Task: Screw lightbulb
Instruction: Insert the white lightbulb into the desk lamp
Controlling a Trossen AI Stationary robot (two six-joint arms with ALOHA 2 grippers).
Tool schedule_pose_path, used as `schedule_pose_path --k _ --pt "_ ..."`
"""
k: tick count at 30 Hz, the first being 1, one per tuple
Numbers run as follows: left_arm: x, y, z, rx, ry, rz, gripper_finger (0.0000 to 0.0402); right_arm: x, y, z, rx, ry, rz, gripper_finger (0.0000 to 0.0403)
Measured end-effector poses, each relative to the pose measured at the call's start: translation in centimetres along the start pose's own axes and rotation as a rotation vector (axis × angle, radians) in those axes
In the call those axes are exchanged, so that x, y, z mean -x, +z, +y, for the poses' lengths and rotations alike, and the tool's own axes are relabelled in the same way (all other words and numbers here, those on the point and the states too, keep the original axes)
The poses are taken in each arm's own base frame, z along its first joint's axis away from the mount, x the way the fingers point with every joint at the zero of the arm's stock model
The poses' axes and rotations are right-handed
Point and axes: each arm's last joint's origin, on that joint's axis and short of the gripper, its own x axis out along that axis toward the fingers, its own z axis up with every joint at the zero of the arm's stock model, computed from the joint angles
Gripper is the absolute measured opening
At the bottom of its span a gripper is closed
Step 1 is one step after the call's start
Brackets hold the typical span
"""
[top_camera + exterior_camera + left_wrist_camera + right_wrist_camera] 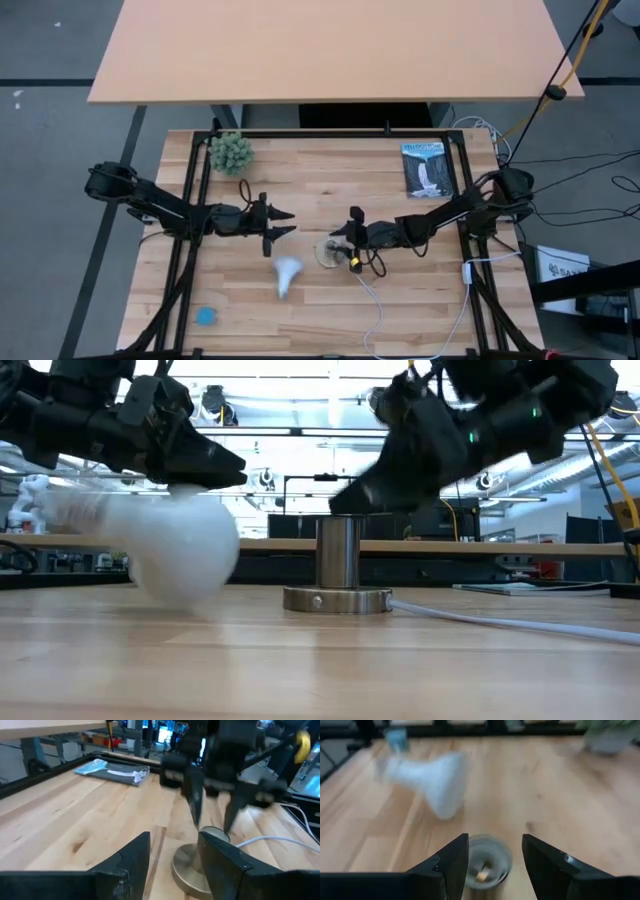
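The white lightbulb [287, 274] lies on its side on the wooden table, between the two grippers and nearer the front edge, its narrow base pointing toward the near edge. It shows blurred in the low view [176, 547] and the right wrist view [434, 779]. The round metal socket [334, 253] stands upright on its disc foot [338, 599]. My left gripper [288, 224] is open and empty, just beyond the bulb. My right gripper [341, 238] is open, with its fingers [195, 800] standing above the socket on either side; the socket's mouth [486, 859] shows between them.
A white cord [377, 300] runs from the socket toward the near edge. A small blue disc [206, 316] lies at the near left. A green plant [231, 152] stands at the far left and a booklet [428, 169] lies at the far right. Black frame rails run along the table's edges.
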Motion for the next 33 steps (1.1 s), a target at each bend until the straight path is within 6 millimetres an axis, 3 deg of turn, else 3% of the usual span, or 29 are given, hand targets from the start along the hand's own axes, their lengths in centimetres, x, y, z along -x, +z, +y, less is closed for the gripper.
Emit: schedule_pose_path --k 8,17,24,28,33 --pt "0.3 -0.5 -1.2 -0.011 -0.058 0.039 0.0171 3.6 4.0 -0.1 -0.068 -0.003 -0.043 0.0176" --pt "1.0 -0.9 -2.9 0.192 -0.139 0.068 0.0171 5.5 6.1 1.4 -0.149 -0.082 0.33 0.0176" --pt "1.2 -1.0 -3.5 0.286 -0.167 0.077 0.0171 6.9 4.8 2.9 -0.248 -0.122 0.485 0.0176" --pt "1.2 -0.7 -3.6 0.445 -0.165 0.077 0.017 8.2 3.3 4.2 -0.282 -0.191 0.593 0.0176" --pt "0.7 0.7 -6.3 0.467 -0.161 0.092 0.0153 10.1 2.2 6.1 -0.277 -0.282 0.597 0.0176"
